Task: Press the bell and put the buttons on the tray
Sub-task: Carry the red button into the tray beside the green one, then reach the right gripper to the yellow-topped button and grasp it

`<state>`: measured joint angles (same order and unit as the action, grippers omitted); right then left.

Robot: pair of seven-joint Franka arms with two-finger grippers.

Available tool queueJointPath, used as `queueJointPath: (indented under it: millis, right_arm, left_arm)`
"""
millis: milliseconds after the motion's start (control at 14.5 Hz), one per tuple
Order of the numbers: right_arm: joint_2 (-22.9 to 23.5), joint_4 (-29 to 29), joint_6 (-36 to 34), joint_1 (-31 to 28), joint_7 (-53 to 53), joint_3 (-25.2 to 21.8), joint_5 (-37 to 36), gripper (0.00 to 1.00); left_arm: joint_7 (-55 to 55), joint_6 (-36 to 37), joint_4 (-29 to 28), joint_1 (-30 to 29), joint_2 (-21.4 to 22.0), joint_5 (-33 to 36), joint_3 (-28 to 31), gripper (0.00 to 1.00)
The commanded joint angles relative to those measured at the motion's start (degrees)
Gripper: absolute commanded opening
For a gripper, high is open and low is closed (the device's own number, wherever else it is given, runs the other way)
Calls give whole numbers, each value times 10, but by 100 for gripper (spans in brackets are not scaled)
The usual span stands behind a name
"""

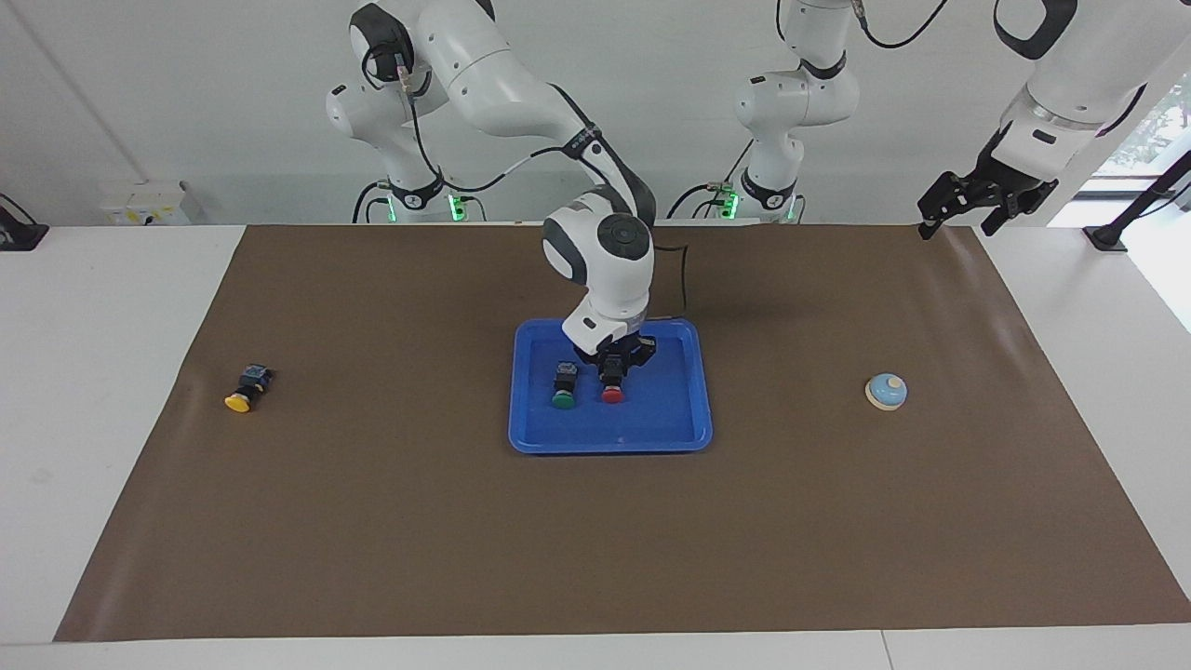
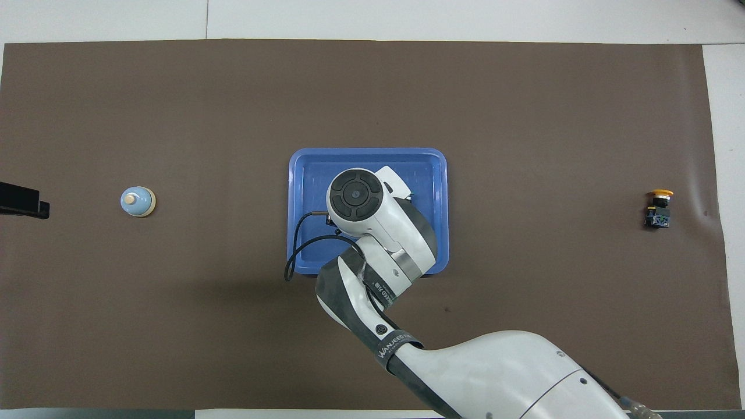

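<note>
A brown mat (image 1: 372, 521) covers most of the white table (image 1: 93, 372).

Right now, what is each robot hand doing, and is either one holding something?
Right gripper: down in the tray, closed on the red button.
Left gripper: waiting up over the table's edge, holding nothing; it is open.

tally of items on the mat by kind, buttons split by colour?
Green button: 1, in the tray
Red button: 1, in the tray, at the right gripper
Yellow button: 1, on the mat toward the right arm's end
Bell: 1
Blue tray: 1
Total: 5
</note>
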<state>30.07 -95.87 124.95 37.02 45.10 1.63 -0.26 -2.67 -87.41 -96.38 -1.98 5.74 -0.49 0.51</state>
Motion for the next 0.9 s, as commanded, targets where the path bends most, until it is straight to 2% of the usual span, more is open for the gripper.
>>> queueJointPath:
  millis: [0, 138, 345, 553, 829]
  right_arm:
    - [-20, -7, -11, 4, 34, -1, 3, 100]
    - [-40, 10, -57, -8, 31, -5, 3, 100]
    - [-97, 19, -130, -69, -8, -5, 2, 100]
    - [-152, 17, -202, -167, -136, -5, -5, 100]
    - [-171, 7, -226, -316, -302, -6, -15, 100]
  left_arm:
    - [-8, 1, -14, 0, 15, 6, 0, 100]
    - [-8, 1, -14, 0, 15, 6, 0, 100]
    - [-8, 1, -14, 0, 16, 6, -1, 100]
    - [-8, 1, -14, 0, 15, 6, 0, 100]
    - [-8, 1, -14, 0, 15, 6, 0, 100]
